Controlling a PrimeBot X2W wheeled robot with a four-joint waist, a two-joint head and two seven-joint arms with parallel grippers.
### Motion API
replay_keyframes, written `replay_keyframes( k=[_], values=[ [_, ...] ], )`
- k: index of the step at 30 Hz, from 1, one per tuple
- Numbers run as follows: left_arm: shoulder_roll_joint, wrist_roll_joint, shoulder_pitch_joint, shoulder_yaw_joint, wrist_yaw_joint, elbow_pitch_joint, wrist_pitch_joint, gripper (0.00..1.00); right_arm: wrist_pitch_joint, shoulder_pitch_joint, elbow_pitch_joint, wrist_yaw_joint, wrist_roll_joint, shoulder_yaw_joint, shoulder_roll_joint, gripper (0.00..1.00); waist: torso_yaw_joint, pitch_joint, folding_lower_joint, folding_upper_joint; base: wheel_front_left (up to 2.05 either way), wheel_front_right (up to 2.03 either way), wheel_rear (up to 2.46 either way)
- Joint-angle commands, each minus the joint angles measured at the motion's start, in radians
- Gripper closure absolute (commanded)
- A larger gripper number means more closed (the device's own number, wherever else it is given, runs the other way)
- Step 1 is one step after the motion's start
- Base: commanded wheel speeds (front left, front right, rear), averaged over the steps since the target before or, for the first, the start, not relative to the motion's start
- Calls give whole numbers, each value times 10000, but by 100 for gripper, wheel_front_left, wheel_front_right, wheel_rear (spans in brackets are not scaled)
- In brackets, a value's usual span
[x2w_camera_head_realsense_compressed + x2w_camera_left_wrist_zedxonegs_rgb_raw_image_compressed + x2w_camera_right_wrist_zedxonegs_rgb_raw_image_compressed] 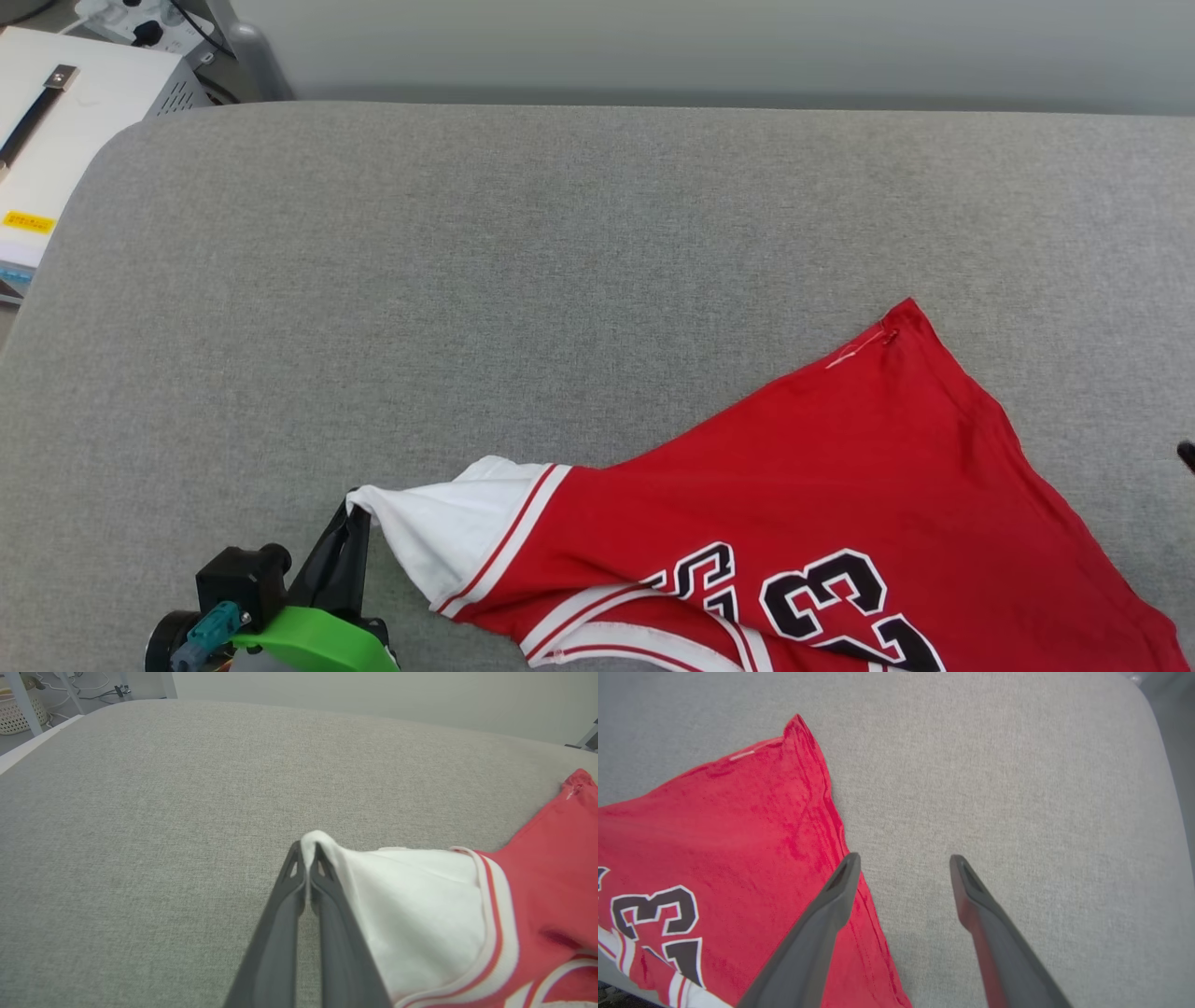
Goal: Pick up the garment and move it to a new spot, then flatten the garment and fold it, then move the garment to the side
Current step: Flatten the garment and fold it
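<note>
garment [840, 485] lies spread on the near right of the grey fabric surface [560, 280]. left end effector [308, 856] is clenched on its white sleeve [420, 905] tip; right end effector [903, 863] gapes empty over its red edge.

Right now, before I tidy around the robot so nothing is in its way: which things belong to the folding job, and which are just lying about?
Job:
- red jersey
- left pincer, shut on its white sleeve
- right pincer, open over the jersey's edge
- grey cushion under it

Lying about:
- white box
- power strip
- pale basket
</note>
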Motion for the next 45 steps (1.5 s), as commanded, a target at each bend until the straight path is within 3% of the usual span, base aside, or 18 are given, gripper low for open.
replay_keyframes(
  k=[1, 4, 9, 11, 18, 29, 35, 36, 45],
  values=[
    [90, -66, 11, -2, 59, -68, -23, 100, 129, -442, -335, -9, -104, -99, -52, 0, 57, 110, 1, -1, 0, 0, 0],
    [78, -14, -162, -76, 34, -141, -16, 100, 557, -1231, -906, -9, -257, 24, -76, 0, 194, 331, 1, -1, 0, 0, 0],
    [-3, 108, -574, -229, -22, -177, -35, 100, 1687, -3055, -1152, -9, -628, 1275, -65, 0, 488, 715, 1, -1, 0, 0, 0],
    [-72, 186, -805, -341, -71, -180, -53, 100, 2353, -4309, -748, -9, -907, 2460, -105, 0, 673, 940, 1, -1, 0, 0, 0],
    [-294, 350, -1268, -613, -188, -103, -102, 100, 3529, -6611, 1336, -9, -1113, 4654, 299, 0, 1109, 1363, 1, -1, 0, 0, 0],
    [-625, 531, -1770, -837, -381, 85, -195, 100, 3033, -8128, 4976, -9, -1202, 6486, 1235, 0, 1671, 1868, 1, -1, 0, 0, 0],
    [-698, 591, -1793, -825, -411, 221, -222, 100, 2825, -7898, 5747, -9, -727, 7770, 1306, 0, 1700, 1797, 1, -1, 0, 0, 0],
    [-697, 598, -1746, -793, -399, 272, -228, 100, 2676, -7922, 5861, -9, -495, 8049, 1205, 98, 1651, 1710, 1, -1, 0, 0, 0],
    [-599, 651, -1598, -738, -494, 554, -241, 100, 552, -8343, 5754, -9, 73, 8290, 868, 100, 1187, 896, 1, -1, 0, 0, 0]
  ],
)
